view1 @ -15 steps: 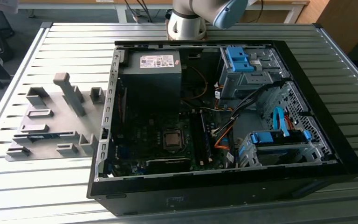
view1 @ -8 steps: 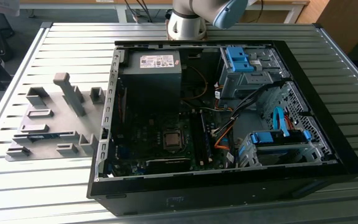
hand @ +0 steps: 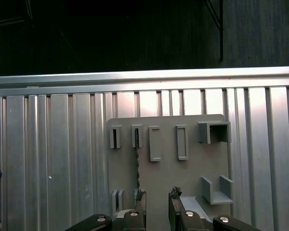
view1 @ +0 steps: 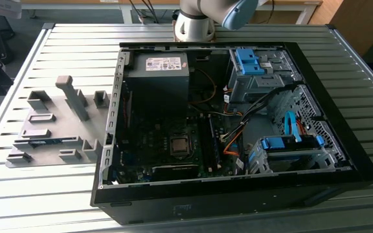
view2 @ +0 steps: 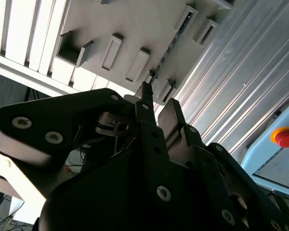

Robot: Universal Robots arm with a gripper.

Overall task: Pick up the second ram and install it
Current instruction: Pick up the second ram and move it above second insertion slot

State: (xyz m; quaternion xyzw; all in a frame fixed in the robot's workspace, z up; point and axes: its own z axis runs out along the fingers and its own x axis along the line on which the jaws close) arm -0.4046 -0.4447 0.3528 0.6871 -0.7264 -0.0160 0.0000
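The second ram (view1: 44, 141) is a thin blue stick standing on edge in a slot of the grey holder plate (view1: 57, 126), on the exterior view's left beside the open computer case. In the first wrist view the ram (hand: 137, 166) shows as a thin dark line across the plate (hand: 192, 168). My gripper (hand: 156, 196) hangs above the plate, open, with nothing between its fingers (hand: 140, 198). One fingertip lines up with the stick's near end. In the second wrist view the gripper (view2: 158, 103) points towards the ram (view2: 176, 37) from some distance above.
The open black computer case (view1: 342, 145) lies on the slatted metal table (view1: 63, 48), with its motherboard (view1: 167, 141) and light-blue drive latches (view1: 248, 60) exposed. The arm's base (view1: 195, 24) stands behind the case. A red stop button (view2: 284, 137) sits beyond the table.
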